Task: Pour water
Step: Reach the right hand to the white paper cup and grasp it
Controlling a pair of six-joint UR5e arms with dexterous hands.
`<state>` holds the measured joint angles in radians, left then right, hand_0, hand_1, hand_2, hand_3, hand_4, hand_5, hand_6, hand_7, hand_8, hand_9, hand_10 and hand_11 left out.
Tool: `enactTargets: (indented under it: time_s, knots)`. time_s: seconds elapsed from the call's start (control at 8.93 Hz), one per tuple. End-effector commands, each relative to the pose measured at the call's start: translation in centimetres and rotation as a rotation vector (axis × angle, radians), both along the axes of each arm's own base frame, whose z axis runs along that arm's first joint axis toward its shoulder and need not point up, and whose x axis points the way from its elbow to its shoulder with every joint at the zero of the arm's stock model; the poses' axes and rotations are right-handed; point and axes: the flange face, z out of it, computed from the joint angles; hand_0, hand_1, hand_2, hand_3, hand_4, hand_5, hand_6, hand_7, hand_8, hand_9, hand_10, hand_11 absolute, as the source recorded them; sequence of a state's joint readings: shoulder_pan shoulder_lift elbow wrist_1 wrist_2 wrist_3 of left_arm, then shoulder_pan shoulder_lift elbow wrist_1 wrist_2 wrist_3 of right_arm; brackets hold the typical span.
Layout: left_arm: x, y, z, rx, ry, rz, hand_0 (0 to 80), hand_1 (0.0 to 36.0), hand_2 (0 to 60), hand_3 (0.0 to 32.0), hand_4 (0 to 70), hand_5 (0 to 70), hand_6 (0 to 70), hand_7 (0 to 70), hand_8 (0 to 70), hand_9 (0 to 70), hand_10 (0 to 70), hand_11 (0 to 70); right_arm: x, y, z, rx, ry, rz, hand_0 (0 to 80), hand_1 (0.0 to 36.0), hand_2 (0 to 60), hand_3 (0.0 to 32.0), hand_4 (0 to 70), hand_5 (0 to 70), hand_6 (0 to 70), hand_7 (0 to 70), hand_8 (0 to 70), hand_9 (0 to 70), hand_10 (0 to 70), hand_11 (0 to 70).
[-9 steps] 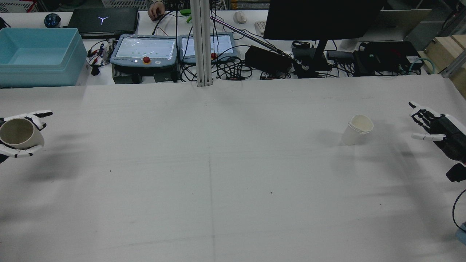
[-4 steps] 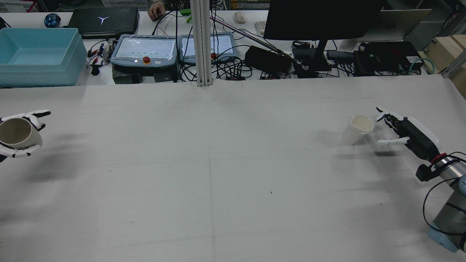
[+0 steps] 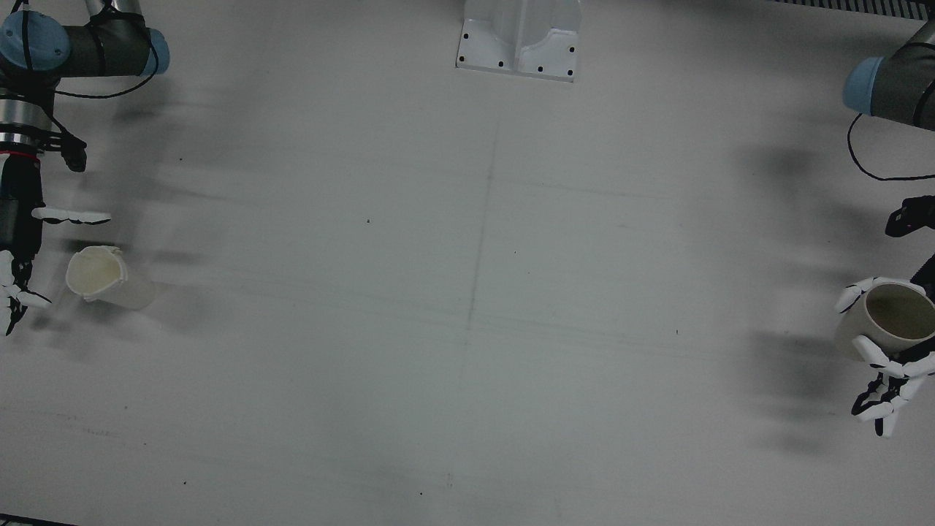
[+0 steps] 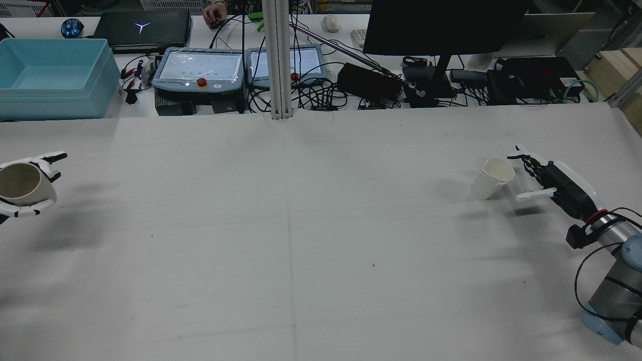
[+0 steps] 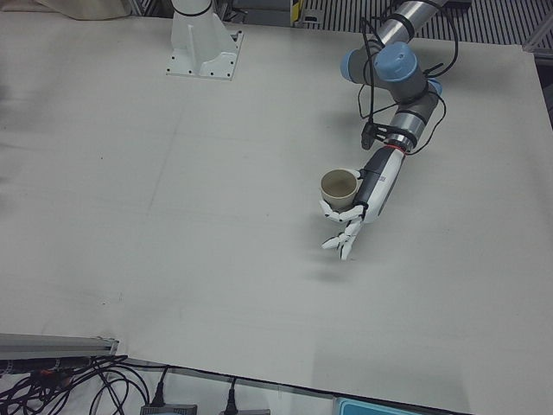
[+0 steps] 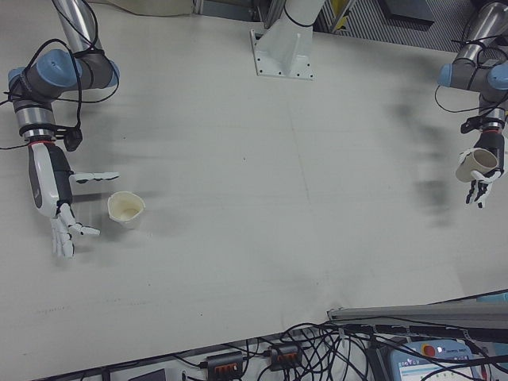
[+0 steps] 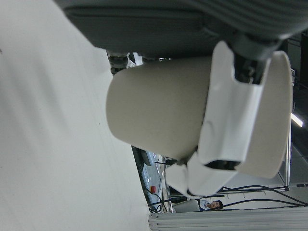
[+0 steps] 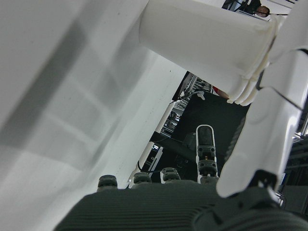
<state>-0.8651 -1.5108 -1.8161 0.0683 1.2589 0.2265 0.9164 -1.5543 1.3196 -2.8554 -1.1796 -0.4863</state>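
Note:
My left hand (image 4: 31,205) is shut on a beige cup (image 4: 20,186) and holds it upright above the table at the rear view's left edge. The cup also shows in the front view (image 3: 892,318), the left-front view (image 5: 339,185) and the left hand view (image 7: 159,120). A white paper cup (image 4: 492,178) stands on the table at the right. It also shows in the front view (image 3: 98,275) and the right-front view (image 6: 125,209). My right hand (image 4: 549,183) is open just beside it, fingers spread on either side, apart from it. The right hand view shows the white cup (image 8: 202,43) close between the fingers.
A teal bin (image 4: 50,75), two teach pendants (image 4: 198,70), a monitor (image 4: 441,25) and cables lie beyond the table's far edge. A white post (image 4: 277,60) stands at the far middle. The white pedestal (image 3: 520,36) is at the front view's top.
My right hand has moved in from the right edge up to the white cup, still open. My left hand with the beige cup has drifted slightly left.

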Motion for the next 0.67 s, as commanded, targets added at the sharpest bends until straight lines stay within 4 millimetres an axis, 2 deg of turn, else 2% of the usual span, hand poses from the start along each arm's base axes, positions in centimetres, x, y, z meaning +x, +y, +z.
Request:
enactTargets:
  time_s: [0.0, 0.11, 0.34, 0.56]
  knots:
    - [0.1, 0.0, -0.1, 0.004, 0.005, 0.001, 68.6, 36.0, 60.0, 0.0, 62.0, 70.0, 10.9, 20.5, 1.1, 2.7, 4.5, 9.5, -2.7, -1.9, -2.3, -0.009, 0.045, -0.019, 49.4, 16.4, 7.1, 0.0, 0.0, 33.7, 1.4, 5.8, 0.0, 0.0, 0.0, 0.0]
    - [0.0, -0.1, 0.0, 0.008, 0.009, -0.002, 69.8, 36.0, 60.0, 0.0, 62.1, 70.0, 10.9, 20.5, 1.1, 2.7, 4.6, 9.6, -3.9, -2.4, -3.1, -0.004, 0.056, -0.030, 49.8, 17.0, 8.6, 0.0, 0.1, 36.6, 2.2, 7.1, 0.0, 0.0, 0.0, 0.0]
    - [-0.1, -0.2, 0.0, 0.014, 0.015, -0.004, 69.2, 36.0, 60.0, 0.0, 61.3, 70.0, 10.9, 20.5, 1.1, 2.7, 4.7, 9.7, -5.6, -3.4, -4.5, 0.023, 0.065, -0.040, 49.1, 16.2, 7.8, 0.0, 0.0, 34.9, 1.7, 6.2, 0.0, 0.0, 0.0, 0.0]
    - [-0.1, -0.2, 0.1, 0.017, 0.018, -0.004, 68.8, 36.0, 60.0, 0.0, 60.8, 70.0, 10.6, 20.3, 1.1, 2.6, 4.6, 9.6, -5.7, -3.8, -6.0, 0.045, 0.052, -0.033, 49.8, 17.3, 10.2, 0.0, 0.1, 41.6, 2.7, 8.0, 0.0, 0.2, 0.0, 0.0]
